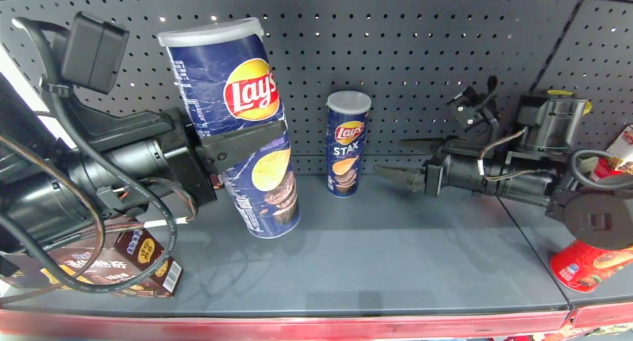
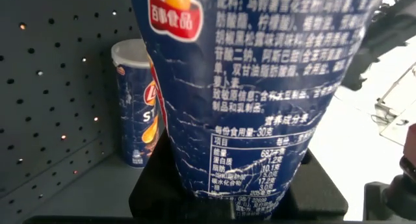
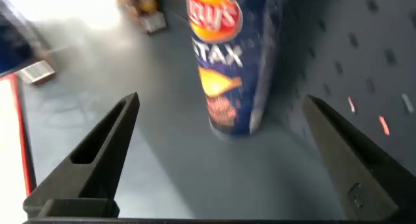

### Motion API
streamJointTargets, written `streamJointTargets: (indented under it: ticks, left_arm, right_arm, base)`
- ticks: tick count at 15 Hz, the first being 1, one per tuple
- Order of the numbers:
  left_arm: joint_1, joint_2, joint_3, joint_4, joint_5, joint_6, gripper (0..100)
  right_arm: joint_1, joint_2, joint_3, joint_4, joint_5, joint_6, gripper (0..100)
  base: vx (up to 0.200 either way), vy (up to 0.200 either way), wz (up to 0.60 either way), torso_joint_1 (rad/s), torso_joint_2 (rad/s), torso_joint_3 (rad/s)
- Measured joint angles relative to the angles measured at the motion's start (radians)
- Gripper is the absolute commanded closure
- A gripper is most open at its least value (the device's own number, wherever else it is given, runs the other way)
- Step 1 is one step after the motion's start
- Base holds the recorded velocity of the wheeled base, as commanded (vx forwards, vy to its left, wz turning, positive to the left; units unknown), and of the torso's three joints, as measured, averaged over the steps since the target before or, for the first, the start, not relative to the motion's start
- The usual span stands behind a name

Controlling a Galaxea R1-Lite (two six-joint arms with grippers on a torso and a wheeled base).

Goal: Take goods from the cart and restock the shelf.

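My left gripper (image 1: 257, 133) is shut on a tall blue chip can (image 1: 232, 99) with a clear lid. The can tilts, its lid leaning left, and its bottom is close to the grey shelf (image 1: 385, 262); contact I cannot tell. In the left wrist view the held can (image 2: 260, 87) rises right in front of the camera. A second blue can (image 1: 347, 143) stands upright by the pegboard, just right of the held one, and appears as the standing can (image 2: 136, 107) in the left wrist view too. My right gripper (image 1: 403, 160) is open to its right, fingers pointing at it; the can (image 3: 227, 55) stands beyond the right gripper (image 3: 221, 99).
A brown snack box (image 1: 123, 267) lies flat at the shelf's front left. A red can (image 1: 588, 264) stands upright at the right, and a red and white carton (image 1: 618, 153) stands behind it. The pegboard wall (image 1: 420, 44) closes the back. A red lip (image 1: 316, 326) edges the front.
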Motion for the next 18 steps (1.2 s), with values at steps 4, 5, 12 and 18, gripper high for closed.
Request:
streamJointTargets:
  ticks: [4, 5, 12, 18]
  left_arm:
    - [-0.003, 0.029, -0.009, -0.005, -0.003, 0.000, 100]
    - [-0.002, 0.033, -0.010, -0.005, -0.004, 0.000, 100]
    - [-0.001, 0.039, -0.010, -0.002, -0.001, 0.000, 100]
    - [-0.001, 0.036, -0.009, -0.002, 0.000, -0.003, 100]
  right_arm:
    - [-0.076, 0.115, -0.068, -0.117, 0.236, -0.050, 0]
    - [-0.080, 0.136, -0.082, -0.125, 0.247, -0.051, 0]
    - [-0.075, 0.281, -0.253, -0.123, 0.275, -0.049, 0]
    - [-0.064, 0.397, -0.376, -0.114, 0.306, -0.043, 0]
  base:
    - [0.000, 0.000, 0.00, 0.000, 0.00, 0.000]
    - [0.000, 0.000, 0.00, 0.000, 0.00, 0.000]
    - [0.000, 0.000, 0.00, 0.000, 0.00, 0.000]
    - [0.000, 0.000, 0.00, 0.000, 0.00, 0.000]
